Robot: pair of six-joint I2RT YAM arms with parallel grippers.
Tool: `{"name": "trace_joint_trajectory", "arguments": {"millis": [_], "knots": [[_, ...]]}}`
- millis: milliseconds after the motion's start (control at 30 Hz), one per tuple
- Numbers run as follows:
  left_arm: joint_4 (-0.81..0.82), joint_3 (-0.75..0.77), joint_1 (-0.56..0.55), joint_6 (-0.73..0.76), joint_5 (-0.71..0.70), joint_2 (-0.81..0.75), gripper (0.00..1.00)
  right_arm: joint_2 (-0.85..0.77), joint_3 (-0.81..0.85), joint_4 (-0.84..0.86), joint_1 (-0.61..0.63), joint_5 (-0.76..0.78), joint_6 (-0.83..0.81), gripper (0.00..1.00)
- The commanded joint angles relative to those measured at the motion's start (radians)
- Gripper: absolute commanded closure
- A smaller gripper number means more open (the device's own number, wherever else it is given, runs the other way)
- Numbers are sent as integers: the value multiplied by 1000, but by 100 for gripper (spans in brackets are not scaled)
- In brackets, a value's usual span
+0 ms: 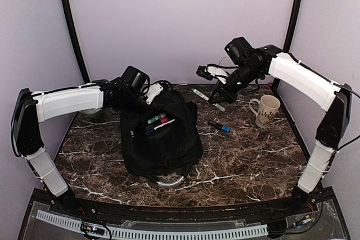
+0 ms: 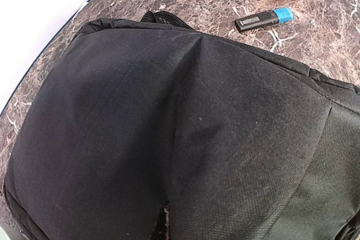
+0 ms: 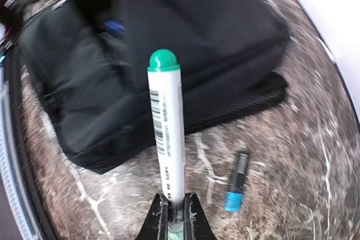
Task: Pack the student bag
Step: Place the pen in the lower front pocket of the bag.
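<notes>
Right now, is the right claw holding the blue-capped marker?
No, the right claw grips a green-capped white marker; the blue-capped marker lies on the table.

We log the left arm [image 1: 67,102] stretched inward, forearm level, left gripper [image 1: 151,92] low near centre, its jaws hidden from us. Opposite, the right arm [image 1: 298,77] reaches in, wrist pitched down, right gripper [image 3: 174,214] clamped on a white cylindrical plastic marker with green cap [image 3: 166,133].

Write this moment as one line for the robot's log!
left hand: at student bag, grip unclear | right hand: holding green-capped marker | blue-capped marker: loose on table
</notes>
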Motion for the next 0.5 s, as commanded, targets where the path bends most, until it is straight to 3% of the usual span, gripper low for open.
{"name": "trace_joint_trajectory", "arguments": {"millis": [0, 300, 467], "knots": [[74, 2, 17, -27, 28, -90, 100, -41, -39, -52, 137, -80, -116, 94], [82, 4, 26, -57, 107, -124, 100, 85, 44, -80, 396, 213, -180, 97], [87, 8, 26, -74, 155, -121, 100, 199, 181, -70, 490, 369, -217, 98]]}}
